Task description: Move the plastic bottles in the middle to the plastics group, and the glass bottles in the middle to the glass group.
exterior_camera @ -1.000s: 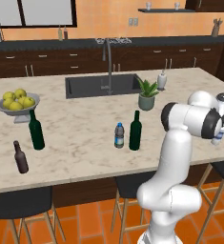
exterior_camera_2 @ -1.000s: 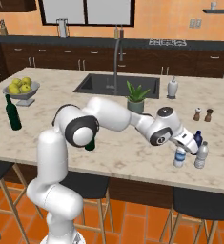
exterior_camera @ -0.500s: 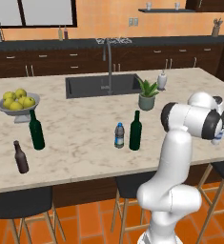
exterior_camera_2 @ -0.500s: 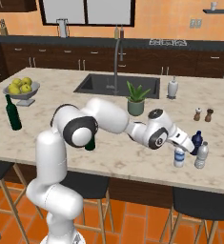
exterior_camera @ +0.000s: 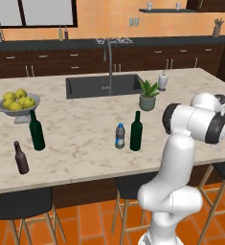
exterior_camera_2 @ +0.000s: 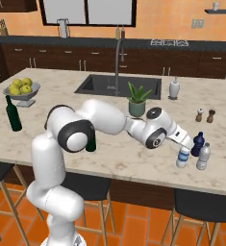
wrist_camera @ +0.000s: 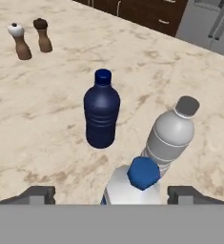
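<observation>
My gripper (wrist_camera: 112,193) is open, its fingertips (wrist_camera: 37,194) wide apart on either side of a blue-capped clear water bottle (wrist_camera: 137,183) that stands on the counter. Just beyond stand the plastics group, a deep-blue bottle (wrist_camera: 101,114) and a pale translucent bottle (wrist_camera: 173,136). The right base view shows the gripper (exterior_camera_2: 184,142) over that water bottle (exterior_camera_2: 182,157), beside the blue bottle (exterior_camera_2: 197,144) and the pale one (exterior_camera_2: 203,156). Mid-counter stand another water bottle (exterior_camera: 119,136) and a green wine bottle (exterior_camera: 136,131). The glass group, a green bottle (exterior_camera: 35,130) and a brown bottle (exterior_camera: 21,158), is at the left.
Salt and pepper shakers (exterior_camera_2: 205,116) stand behind the plastics group. A potted plant (exterior_camera: 147,95) and a soap dispenser (exterior_camera: 162,80) sit by the sink (exterior_camera: 102,86). A bowl of apples (exterior_camera: 16,103) is at the far left. Stools line the counter's near edge.
The jaws have spread wide and let go of the blue-capped water bottle, which now stands by the blue and pale bottles. The arm has drawn back a little to the left.
</observation>
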Tool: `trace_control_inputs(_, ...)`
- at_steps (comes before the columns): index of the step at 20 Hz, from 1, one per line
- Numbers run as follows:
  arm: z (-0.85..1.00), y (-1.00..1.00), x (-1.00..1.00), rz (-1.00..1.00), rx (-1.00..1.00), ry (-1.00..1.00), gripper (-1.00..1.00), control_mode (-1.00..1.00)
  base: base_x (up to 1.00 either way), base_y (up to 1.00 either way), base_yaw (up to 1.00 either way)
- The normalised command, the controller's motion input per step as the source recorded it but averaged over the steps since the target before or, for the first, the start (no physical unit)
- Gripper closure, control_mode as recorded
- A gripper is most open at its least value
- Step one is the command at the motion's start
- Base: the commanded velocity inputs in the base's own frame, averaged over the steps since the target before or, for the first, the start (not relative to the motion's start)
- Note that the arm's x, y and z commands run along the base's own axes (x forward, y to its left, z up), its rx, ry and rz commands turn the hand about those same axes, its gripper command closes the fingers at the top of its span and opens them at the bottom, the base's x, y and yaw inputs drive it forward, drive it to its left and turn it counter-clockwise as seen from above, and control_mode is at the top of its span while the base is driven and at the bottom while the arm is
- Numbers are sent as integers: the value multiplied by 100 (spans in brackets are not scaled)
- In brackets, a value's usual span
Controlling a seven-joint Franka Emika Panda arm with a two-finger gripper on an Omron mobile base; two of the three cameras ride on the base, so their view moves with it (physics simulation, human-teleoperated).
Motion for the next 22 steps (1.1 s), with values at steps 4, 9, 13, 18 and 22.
trace_control_inputs(4,43,3,-36,2,0,-22,-100,-100,0,0,0)
trace_control_inputs(9,59,32,-42,10,-1,-30,-100,-100,0,0,0)
trace_control_inputs(13,46,71,-44,22,-4,0,-100,-100,0,0,0)
trace_control_inputs(18,46,74,-33,43,0,28,-100,-100,0,0,0)
trace_control_inputs(22,63,90,-14,46,-2,31,-100,-100,0,0,0)
